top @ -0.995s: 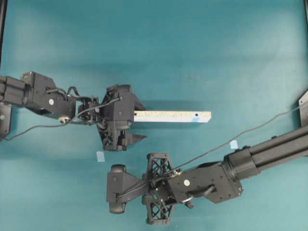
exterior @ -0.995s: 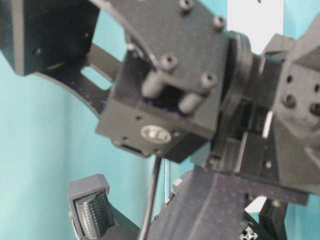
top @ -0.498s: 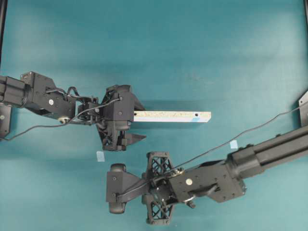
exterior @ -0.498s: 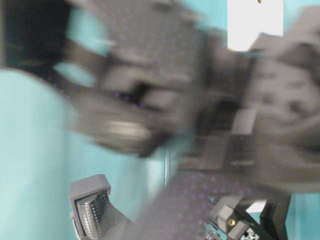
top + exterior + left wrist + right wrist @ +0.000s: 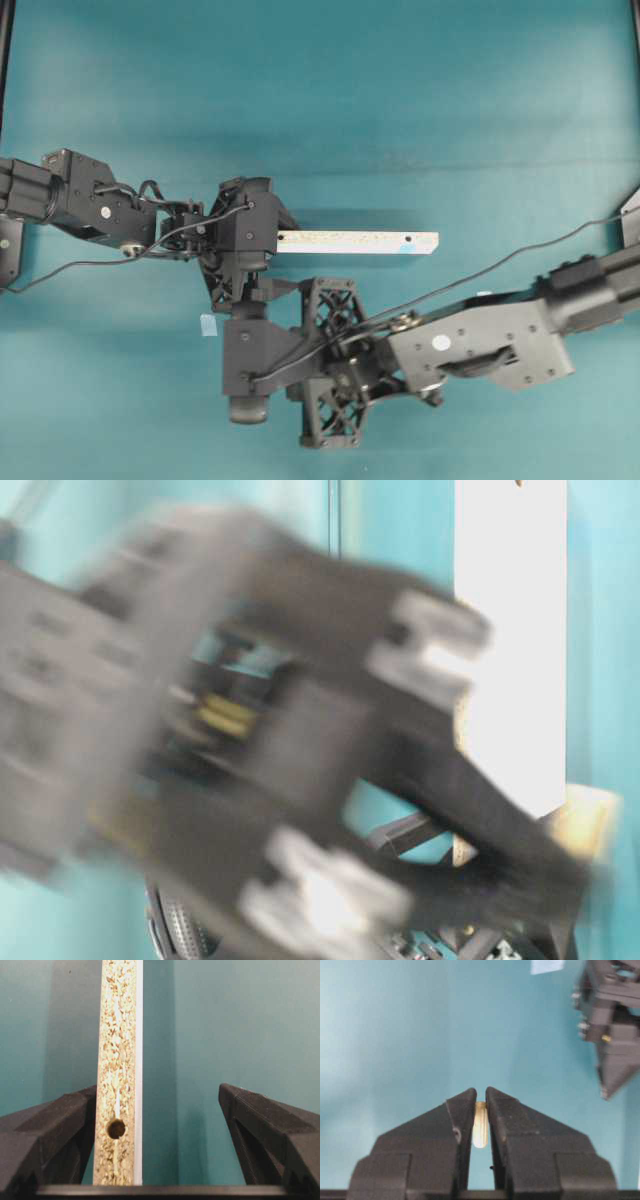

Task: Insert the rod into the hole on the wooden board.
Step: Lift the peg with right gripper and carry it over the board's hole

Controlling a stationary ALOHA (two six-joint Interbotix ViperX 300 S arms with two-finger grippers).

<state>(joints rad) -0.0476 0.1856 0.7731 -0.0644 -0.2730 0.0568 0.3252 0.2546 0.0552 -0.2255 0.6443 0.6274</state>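
2 right fingers [image 5: 462,1125] pinch rod [image 5: 480,1131].

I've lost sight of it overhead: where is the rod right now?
In the right wrist view the rod stands upright, pinched between the right pincer's fingertips, above bare teal table.

Rough speckled particleboard wooden board [image 5: 117,1060]

Even, bright light falls on my teal table top [image 5: 400,100], with a paler glare patch near its top. My arms cast soft shadows. The table-level view is smeared by motion blur across my black arm [image 5: 250,750]. Both wrist views are sharp, their near edges softer.
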